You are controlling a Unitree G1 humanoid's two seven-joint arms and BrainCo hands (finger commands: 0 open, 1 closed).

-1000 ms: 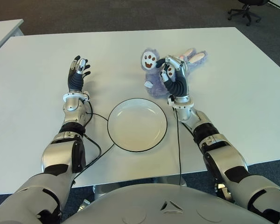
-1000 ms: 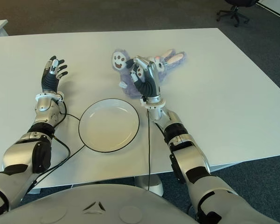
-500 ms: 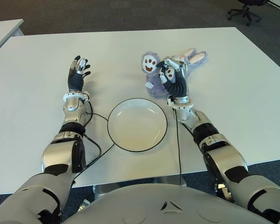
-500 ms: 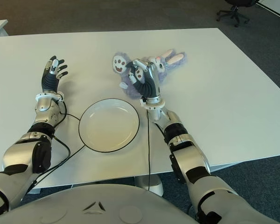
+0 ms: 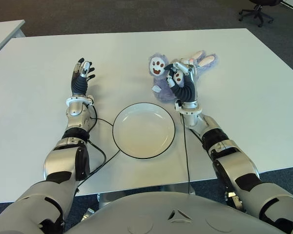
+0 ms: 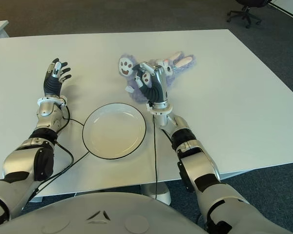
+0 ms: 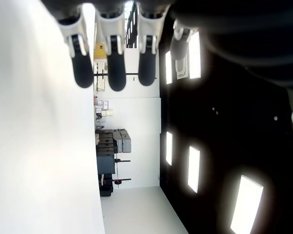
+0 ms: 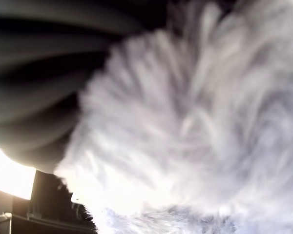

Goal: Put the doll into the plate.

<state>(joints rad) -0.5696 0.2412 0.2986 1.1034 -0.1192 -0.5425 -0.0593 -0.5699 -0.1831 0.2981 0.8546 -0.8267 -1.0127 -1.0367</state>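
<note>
A fluffy lilac rabbit doll (image 5: 160, 73) with pink-lined ears and a white paw sole lies on the white table (image 5: 244, 83), just beyond the plate. My right hand (image 5: 181, 80) is curled around its body; in the right wrist view, doll fur (image 8: 185, 126) fills the picture. The white plate (image 5: 143, 130) with a dark rim sits in front of the doll, nothing in it. My left hand (image 5: 81, 74) is held upright to the left of the plate, its fingers (image 7: 110, 58) straight and holding nothing.
A black cable (image 5: 100, 146) runs from my left arm along the plate's left rim. Another cable (image 5: 186, 151) hangs from my right wrist to the table's front edge. An office chair (image 5: 256, 9) stands on the carpet beyond the far right corner.
The right hand has tightened its fingers on the doll and shifted it slightly right; the paw sole moved a little. The left hand has not moved.
</note>
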